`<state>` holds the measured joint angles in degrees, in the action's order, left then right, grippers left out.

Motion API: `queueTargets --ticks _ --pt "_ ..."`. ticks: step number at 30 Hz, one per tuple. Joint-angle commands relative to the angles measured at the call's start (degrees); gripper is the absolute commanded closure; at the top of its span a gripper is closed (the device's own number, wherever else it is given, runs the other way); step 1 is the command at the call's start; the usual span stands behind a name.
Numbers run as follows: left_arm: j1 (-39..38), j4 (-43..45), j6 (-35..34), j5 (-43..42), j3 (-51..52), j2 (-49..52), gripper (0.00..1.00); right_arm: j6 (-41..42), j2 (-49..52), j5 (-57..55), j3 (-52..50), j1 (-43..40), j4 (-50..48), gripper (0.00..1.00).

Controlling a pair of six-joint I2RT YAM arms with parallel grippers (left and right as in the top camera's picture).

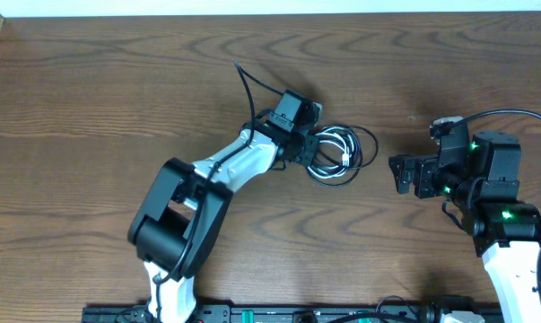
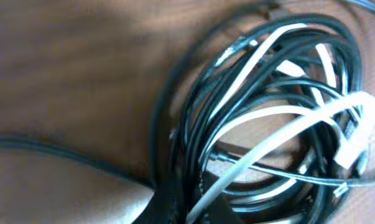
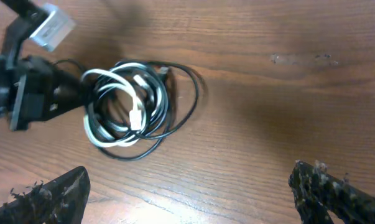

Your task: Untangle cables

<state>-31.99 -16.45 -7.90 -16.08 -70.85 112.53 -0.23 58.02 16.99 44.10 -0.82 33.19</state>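
Contact is at the left edge of the tangle: the left gripper [image 1: 317, 151], at the end of the white and black arm stretched across the brown wooden table [image 1: 91, 81], has its dark tips pushed up against the coiled bundle near the table's middle. Whether its jaws are clamped on a strand or merely resting among them cannot be told from any view. The right gripper [image 1: 397, 174] points toward the bundle from the right side, well apart from it, and holds nothing. Its wrist camera shows its two dark, rough-surfaced fingers [image 3: 56, 196] spread wide at the lower corners of the picture, with bare wood between them. The thin black cable [image 1: 372, 148] forms several overlapping loops, the outermost bulging toward the right arm. The thin white cable [image 1: 345, 158] is wound inside and through those loops, so the two lie together as one tangle flat on the wood. The overhead view gives the layout of both arms but only a small knot of cord. The right wrist view shows the white loops lying inside the wider black ring and a thicker white end piece hanging across the coil's centre. The left wrist view is very close and soft, showing white strands passing over and under black ones, but its own fingers are not clearly seen.
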Motion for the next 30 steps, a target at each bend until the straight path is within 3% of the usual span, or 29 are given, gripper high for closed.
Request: queueTargets --ticks 1,4,13,14,17,18,19,21,24,28,29,30 --pt "-0.07 -3.1 -4.17 -1.57 -0.55 -11.21 0.93 1.95 0.04 1.4 0.96 0.46 -0.02 0.01" --pt "-0.07 -3.87 -13.27 -6.12 -0.52 -21.05 0.92 1.88 3.93 8.66 0.96 2.14 -0.85 0.01" --pt "-0.09 -2.75 -13.31 -28.15 -0.55 -22.86 0.92 3.21 14.84 9.73 0.96 8.94 -17.42 0.02" --pt "-0.07 -1.68 -13.18 -31.93 -0.55 -22.86 0.92 3.63 16.13 9.66 0.96 9.46 -19.39 0.11" --pt "-0.07 -1.51 -13.14 -33.0 -0.52 -22.97 0.93 7.5 21.0 9.49 0.96 9.81 -23.87 0.72" --pt "0.24 -1.79 -10.67 -32.48 -0.52 -23.06 0.92 7.5 22.03 9.49 0.96 9.81 -24.02 0.86" --pt "0.68 -2.99 -8.96 -29.51 -0.55 -23.06 0.92 7.5 22.58 9.51 0.96 9.79 -23.78 0.92" --pt "2.58 -9.94 -8.44 -10.64 -0.52 -23.06 0.92 7.45 22.32 8.87 0.96 9.4 -22.51 0.85" --pt "5.81 -16.83 -8.81 11.82 -0.52 -22.95 0.92 7.48 20.65 8.87 1.01 8.02 -20.52 0.93" --pt "9.75 -18.56 -8.98 13.31 -0.52 -22.95 0.92 8.55 13.03 3.98 1.29 6.78 -20.59 0.99" --pt "9.75 -18.71 -9.6 11.17 -0.52 -22.95 0.92 9.49 12.09 2.56 1.29 6.75 -20.55 0.98" --pt "9.66 -18.6 -9.75 4.22 -0.52 -22.95 0.92 10.12 10.99 2.36 1.29 6.82 -20.55 0.89"
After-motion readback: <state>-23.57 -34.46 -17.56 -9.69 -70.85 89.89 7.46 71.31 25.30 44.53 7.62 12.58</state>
